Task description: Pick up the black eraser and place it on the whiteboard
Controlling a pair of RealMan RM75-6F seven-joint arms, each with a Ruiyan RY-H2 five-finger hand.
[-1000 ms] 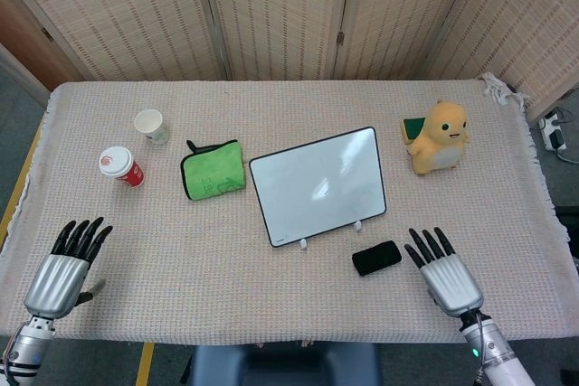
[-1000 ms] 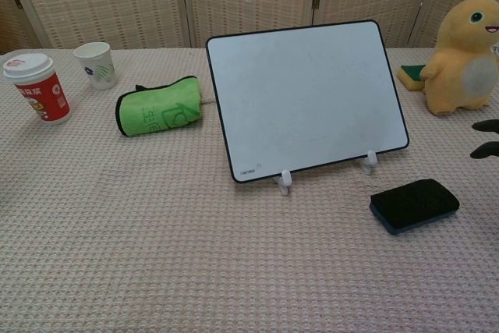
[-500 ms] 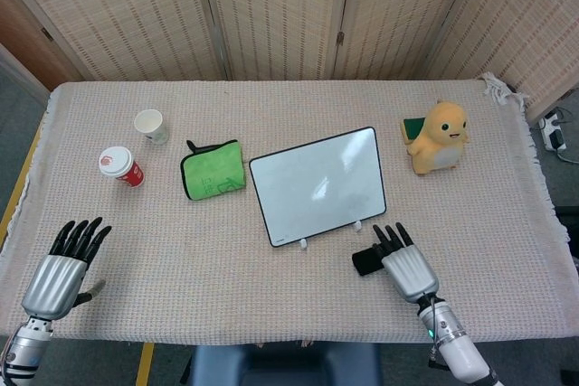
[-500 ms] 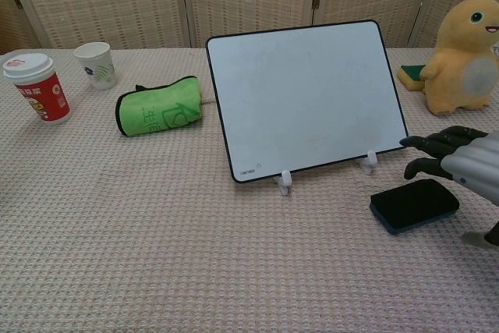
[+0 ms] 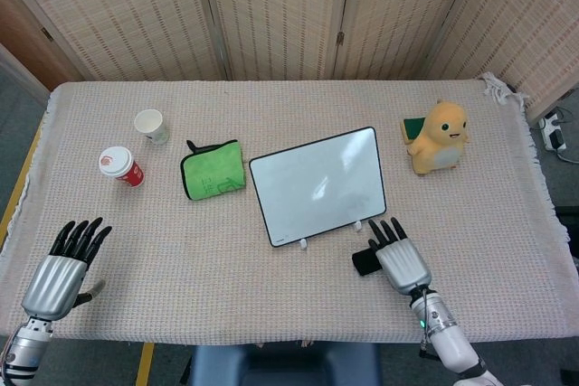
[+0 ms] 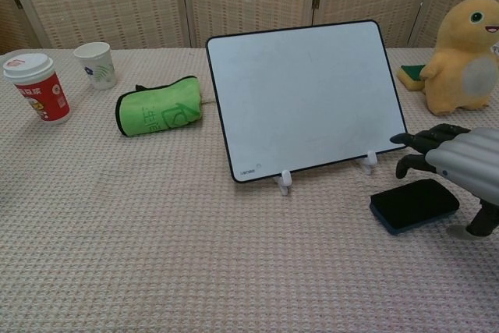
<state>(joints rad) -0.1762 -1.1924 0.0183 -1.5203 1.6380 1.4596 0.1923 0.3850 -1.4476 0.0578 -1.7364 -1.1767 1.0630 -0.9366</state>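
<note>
The black eraser (image 6: 413, 204) lies flat on the tablecloth just in front of the whiteboard's right corner; in the head view only its left part (image 5: 364, 262) shows. My right hand (image 5: 401, 259) hovers directly over it, palm down, fingers spread and holding nothing; the chest view shows this hand (image 6: 456, 159) above the eraser's right part. The whiteboard (image 5: 318, 184) leans on two small white feet at mid-table, also seen as the whiteboard (image 6: 306, 96) in the chest view. My left hand (image 5: 63, 268) hovers open near the front left edge.
A rolled green cloth (image 5: 213, 169) lies left of the board. A red cup (image 5: 121, 166) and a white paper cup (image 5: 151, 126) stand at the far left. A yellow plush toy (image 5: 438, 136) sits at the back right.
My right hand has moved left from beside the eraser to over it, covering its right part in the head view. The left hand and the eraser have not moved.
</note>
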